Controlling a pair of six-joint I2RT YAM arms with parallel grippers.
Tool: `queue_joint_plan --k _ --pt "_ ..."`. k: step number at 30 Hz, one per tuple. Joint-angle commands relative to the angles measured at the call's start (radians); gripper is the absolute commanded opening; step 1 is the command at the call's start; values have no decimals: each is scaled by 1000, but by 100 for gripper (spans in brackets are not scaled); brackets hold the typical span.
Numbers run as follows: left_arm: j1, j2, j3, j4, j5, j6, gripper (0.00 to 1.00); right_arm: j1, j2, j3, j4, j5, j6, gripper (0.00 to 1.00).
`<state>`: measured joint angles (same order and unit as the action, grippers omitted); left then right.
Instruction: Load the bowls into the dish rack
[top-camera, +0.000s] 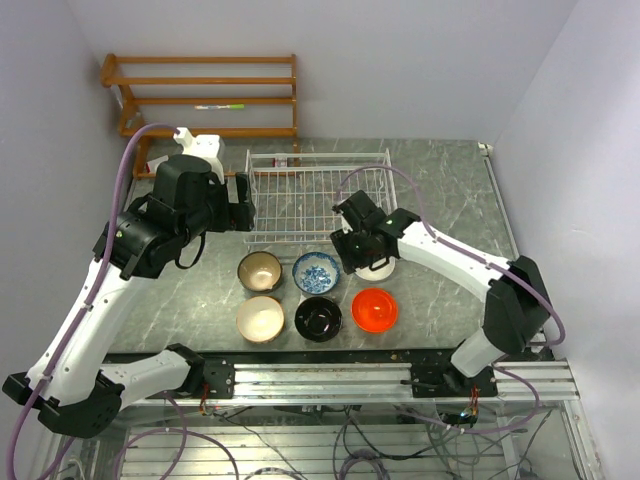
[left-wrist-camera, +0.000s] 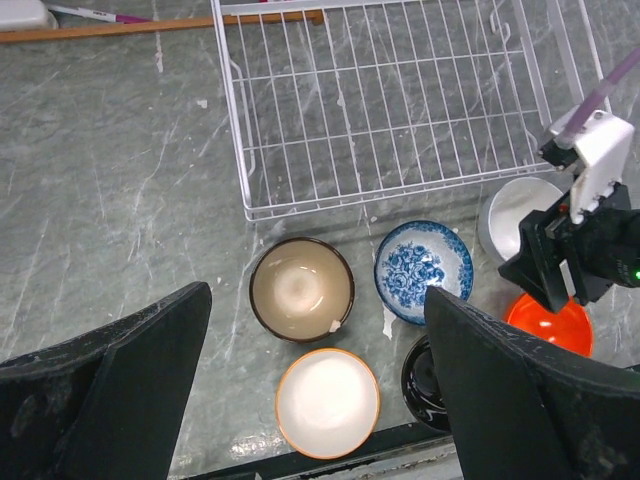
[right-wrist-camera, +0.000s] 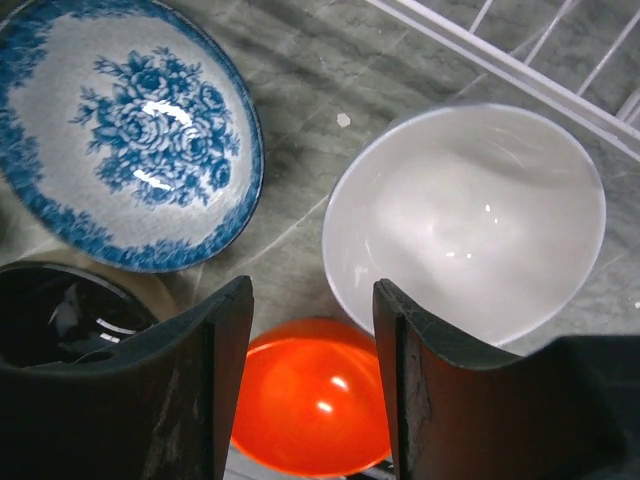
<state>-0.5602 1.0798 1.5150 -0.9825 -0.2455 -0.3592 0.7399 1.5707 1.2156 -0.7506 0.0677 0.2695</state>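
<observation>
The right end effector (right-wrist-camera: 312, 300) hangs low with its two dark fingers apart and nothing pinched between them. It sits at the near rim of the plain white glazed bowl (right-wrist-camera: 470, 220), and whether a finger touches that rim cannot be told. This looks like the setup for a rim pinch, one finger inside the bowl and one outside. That bowl stands just beside the front wall of the empty white wire-grid dish rack (left-wrist-camera: 400, 110), so it has the shortest lift over the low side.

Close around it sit the bright orange-red glossy bowl (right-wrist-camera: 310, 400), the blue-and-white floral porcelain-looking bowl (right-wrist-camera: 120, 140) and the glossy black bowl (right-wrist-camera: 60, 310). All three are upright, smooth and reflective, so probably slippery.

The left end effector (left-wrist-camera: 318, 292) hovers high, spread wide and holding nothing, by the left end of the rack, behind the brown bowl with a tan inside (left-wrist-camera: 300, 288) and the cream-beige bowl (left-wrist-camera: 327, 400).

All six bowls rest on the grey veined stone-look worktop (left-wrist-camera: 110, 200), in two rows in front of the rack.
</observation>
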Motion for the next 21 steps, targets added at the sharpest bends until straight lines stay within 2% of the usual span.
queue_joint_plan --k 1,8,16,21 --pt "-6 -11 -4 -15 -28 8 99 1 60 -25 51 30 -42 50" --pt "-5 -2 -6 -21 -52 27 99 0 110 -56 87 58 -58 47" --pt "-5 0 -4 -12 -74 44 99 1 137 -72 109 101 -54 25" --pt "-6 4 -8 -9 -80 53 99 1 140 -93 123 112 -50 24"
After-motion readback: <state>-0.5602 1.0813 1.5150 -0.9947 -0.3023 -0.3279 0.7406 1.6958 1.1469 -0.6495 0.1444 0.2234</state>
